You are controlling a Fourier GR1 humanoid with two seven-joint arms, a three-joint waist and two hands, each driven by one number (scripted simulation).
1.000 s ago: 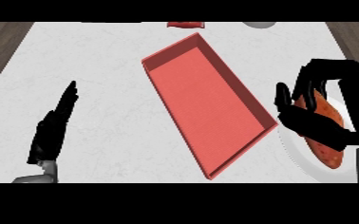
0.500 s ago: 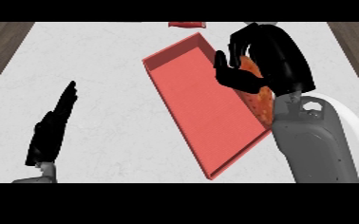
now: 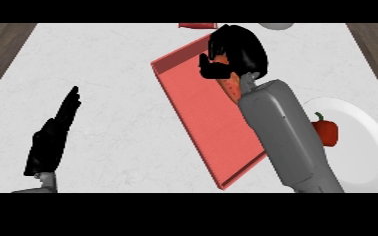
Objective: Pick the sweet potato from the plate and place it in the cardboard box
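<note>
**Sweet potato over the box, hand wrapped round it**

Far left, the left hand rests near the edge, fingers straight and up, holding nothing. Across pale, marbled counter we reach the cardboard box: a shallow, flat-bottomed rectangular tray with low walls, red-pink, set at a slant. Above its far right corner hangs the right hand, fingers curled round the sweet potato — only an orange, tapered sliver pokes out below the palm. That root looks stiff, dense and rough-skinned; I'd judge it no slip risk and no bruiser, best held across its thick middle, as it seems to be here. Further right, the white round plate carries a glossy red pepper with a green stem.
</note>
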